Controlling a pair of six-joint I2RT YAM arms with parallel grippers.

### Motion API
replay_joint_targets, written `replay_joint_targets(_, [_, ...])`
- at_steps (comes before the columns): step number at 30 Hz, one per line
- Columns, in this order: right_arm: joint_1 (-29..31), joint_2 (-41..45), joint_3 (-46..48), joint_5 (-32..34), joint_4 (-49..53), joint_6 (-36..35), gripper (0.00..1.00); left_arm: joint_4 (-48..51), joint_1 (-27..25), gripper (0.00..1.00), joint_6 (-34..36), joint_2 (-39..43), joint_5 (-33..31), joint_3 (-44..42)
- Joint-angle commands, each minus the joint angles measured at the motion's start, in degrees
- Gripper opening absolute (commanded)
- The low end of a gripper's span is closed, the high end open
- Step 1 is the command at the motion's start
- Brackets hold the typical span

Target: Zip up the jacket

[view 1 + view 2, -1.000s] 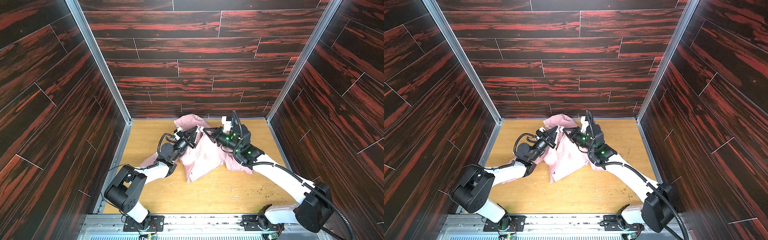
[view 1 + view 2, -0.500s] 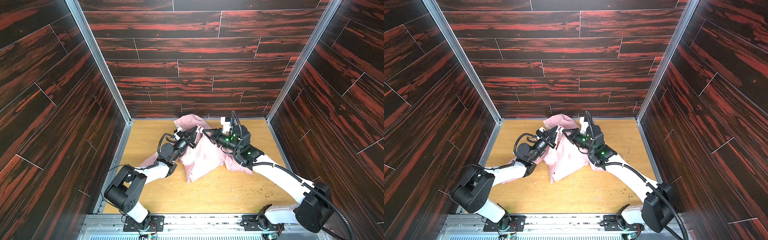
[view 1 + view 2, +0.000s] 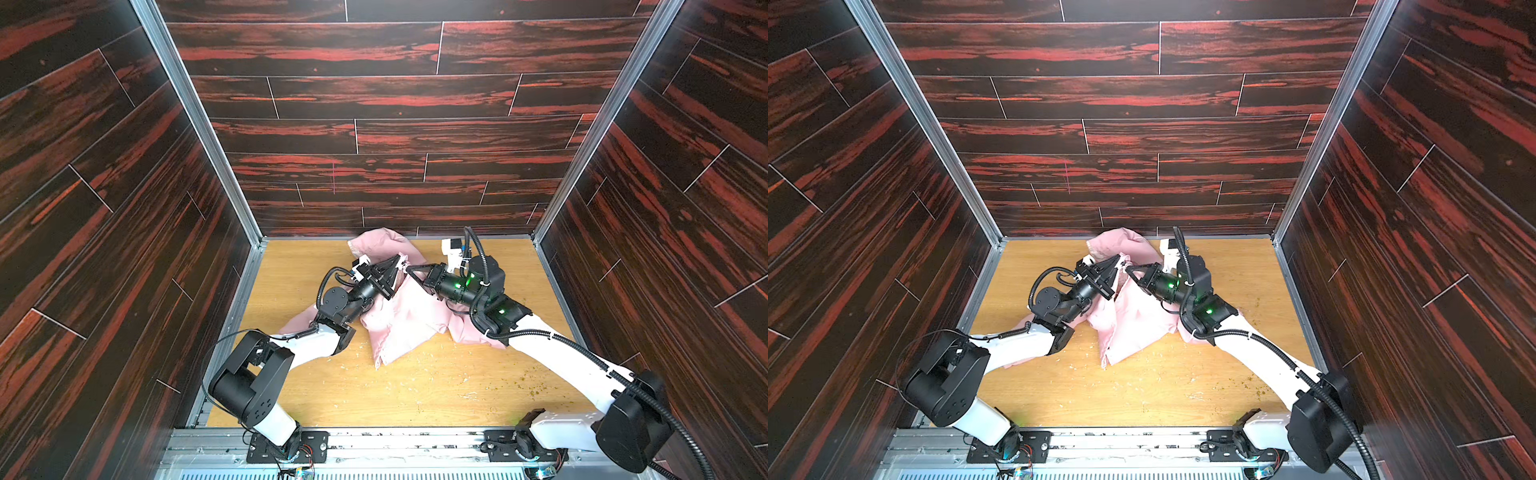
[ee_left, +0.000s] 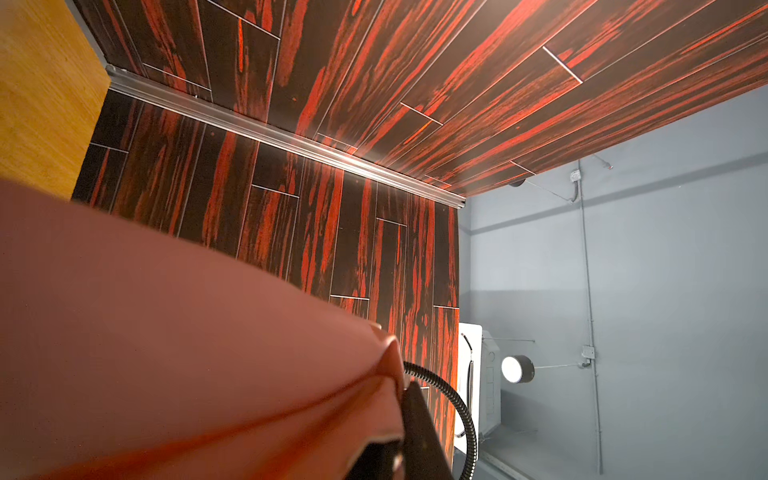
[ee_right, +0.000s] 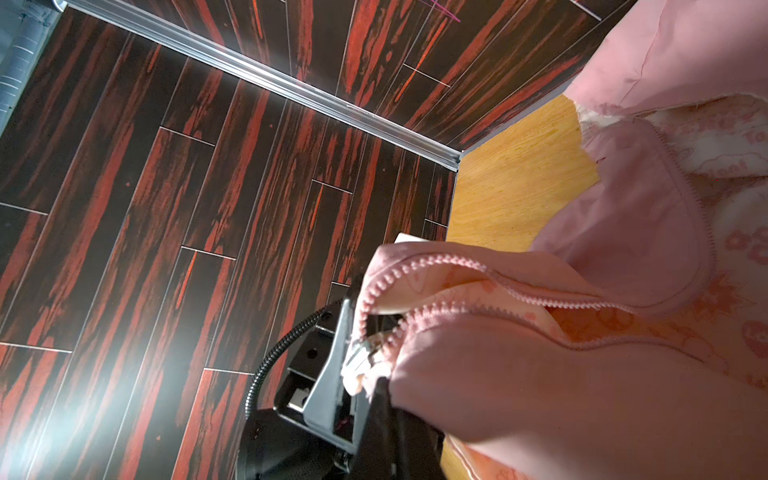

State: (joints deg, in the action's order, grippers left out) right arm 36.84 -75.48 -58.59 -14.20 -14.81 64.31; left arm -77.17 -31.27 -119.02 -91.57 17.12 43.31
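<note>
Pinching the jacket point(image 3: 405, 320) — left fingers point(image 3: 390, 267), right fingers point(image 3: 419, 273) — both clamped.

The light wooden tabletop point(image 3: 415, 395) carries the crumpled pink jacket point(image 3: 407, 324) and scattered small crumbs point(image 3: 536, 388).

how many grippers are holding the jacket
2. The left gripper is shut on the jacket at its raised upper edge. The right gripper is shut on it right beside, tips nearly meeting, towards the back wall. No others in view.

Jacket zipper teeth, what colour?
Pink zipper teeth, same tone as the jacket; clearest in the right wrist view.
</note>
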Motion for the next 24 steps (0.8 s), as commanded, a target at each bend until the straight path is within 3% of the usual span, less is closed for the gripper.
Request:
replay_joint_targets(1, [0.2, 2.9, 0.1, -2.1, -0.7, -1.2, 0.0, 0.8, -0.4, 0.01, -6.7, 1.9, 2.9, 1.4])
replay_joint_targets(11, [-1.6, 5.3, 0.3, -1.7, 3.4, -3.2, 0.0, 3.7, -0.9, 0.2, -5.8, 3.8, 3.7, -1.3])
replay_joint_targets(24, [-1.6, 5.6, -0.9, -2.9, 10.2, -4.8, 0.0, 3.7, -0.9, 0.26, -5.0, 3.6, 3.5, -0.4])
